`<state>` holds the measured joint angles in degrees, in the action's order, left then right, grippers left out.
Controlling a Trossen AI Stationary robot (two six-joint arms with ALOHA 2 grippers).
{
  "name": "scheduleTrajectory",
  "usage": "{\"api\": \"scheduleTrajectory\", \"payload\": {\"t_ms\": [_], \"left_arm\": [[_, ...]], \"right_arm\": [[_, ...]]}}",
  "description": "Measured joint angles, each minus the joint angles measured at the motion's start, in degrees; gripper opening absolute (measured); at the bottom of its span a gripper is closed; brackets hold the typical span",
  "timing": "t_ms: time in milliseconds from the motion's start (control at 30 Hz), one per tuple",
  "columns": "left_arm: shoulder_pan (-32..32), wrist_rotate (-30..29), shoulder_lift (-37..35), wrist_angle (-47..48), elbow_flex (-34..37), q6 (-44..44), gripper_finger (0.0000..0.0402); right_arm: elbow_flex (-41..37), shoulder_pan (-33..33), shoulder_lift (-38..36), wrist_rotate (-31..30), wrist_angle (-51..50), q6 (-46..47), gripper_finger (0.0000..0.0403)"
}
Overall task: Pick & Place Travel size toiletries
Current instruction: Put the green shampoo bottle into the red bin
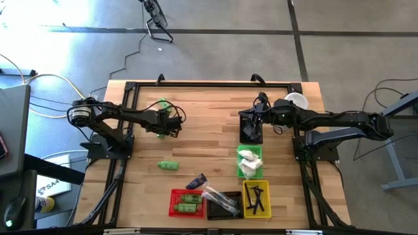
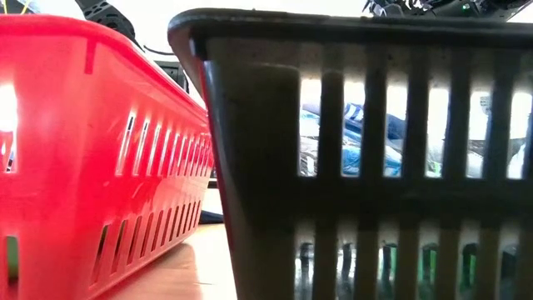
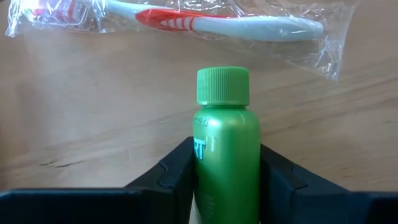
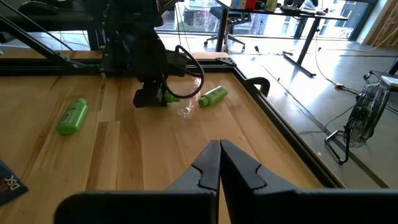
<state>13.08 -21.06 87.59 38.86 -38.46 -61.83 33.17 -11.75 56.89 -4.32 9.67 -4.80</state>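
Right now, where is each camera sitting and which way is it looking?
High: overhead, straight down; both arms show.
Low: tabletop level, facing the red basket and black basket; arms barely visible.
Left wrist: left gripper closed on a green bottle, toothbrush beyond.
Right wrist: right gripper shut, facing the left arm.
Both wrist views share that bottle.
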Motion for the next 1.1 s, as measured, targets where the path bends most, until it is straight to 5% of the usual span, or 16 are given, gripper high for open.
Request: {"api": "scheduleTrajectory", "payload": {"t_ms": [600,1100], "left_arm": [[0.0,-0.1,0.1,0.5,-1.5,2.4,0.0112],[0.1,-2.0,0.2,3.0,-14.8,23.9,0.0112]], "right_arm": [[0.0,0.0,0.0,-0.2,0.8,-3.1,0.0002],[0.0,0.0,0.0,-0.2,0.1,-2.4,0.0002]]}}
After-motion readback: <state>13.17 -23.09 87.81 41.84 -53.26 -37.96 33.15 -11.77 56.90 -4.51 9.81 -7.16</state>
